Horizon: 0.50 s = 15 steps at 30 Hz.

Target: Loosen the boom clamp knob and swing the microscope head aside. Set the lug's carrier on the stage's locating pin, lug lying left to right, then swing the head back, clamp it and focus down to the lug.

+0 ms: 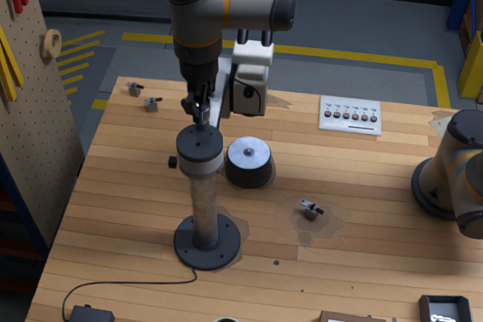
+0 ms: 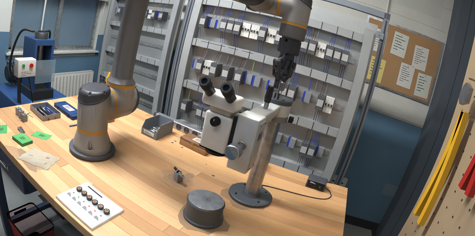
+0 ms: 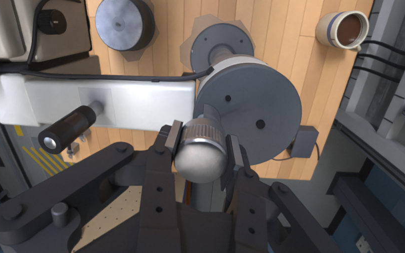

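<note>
My gripper (image 3: 200,148) points down over the top of the microscope post (image 1: 200,143), where the knurled steel boom clamp knob (image 3: 201,151) stands at the edge of the dark post cap. The white boom (image 3: 103,100) reaches away from the post to the microscope head (image 2: 221,125), which hangs over the round stage (image 1: 248,161) and its small locating pin. A black handle (image 3: 66,129) sticks up from the boom. The lug on its grey carrier (image 1: 311,209) sits on the bench, right of the post's base. The gripper is closed around the clamp knob.
The arm's base (image 1: 455,174) stands at the bench's right edge. A white button panel (image 1: 350,114) lies at the far side, two spare carriers (image 1: 144,96) sit at the far left corner, and a coffee mug (image 3: 342,28) stands near the front edge. A pegboard (image 1: 30,104) borders the left.
</note>
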Available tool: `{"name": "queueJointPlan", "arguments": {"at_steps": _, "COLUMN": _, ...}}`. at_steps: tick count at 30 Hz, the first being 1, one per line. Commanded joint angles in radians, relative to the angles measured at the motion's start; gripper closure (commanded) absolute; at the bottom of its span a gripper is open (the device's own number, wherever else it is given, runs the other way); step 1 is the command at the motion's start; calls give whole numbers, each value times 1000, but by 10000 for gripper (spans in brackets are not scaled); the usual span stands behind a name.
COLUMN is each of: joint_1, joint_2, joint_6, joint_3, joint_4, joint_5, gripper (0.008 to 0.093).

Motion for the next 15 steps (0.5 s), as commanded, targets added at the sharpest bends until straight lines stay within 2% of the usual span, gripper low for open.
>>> {"name": "queueJointPlan", "arguments": {"at_steps": 1, "joint_1": 0, "joint_2": 0, "joint_6": -9, "joint_3": -1, "joint_4": -1, "joint_5": 0, "gripper": 934}}
{"name": "queueJointPlan", "arguments": {"at_steps": 15, "joint_1": 0, "joint_2": 0, "joint_6": -64, "joint_3": -1, "joint_4": 0, "joint_5": 0, "gripper": 934}}
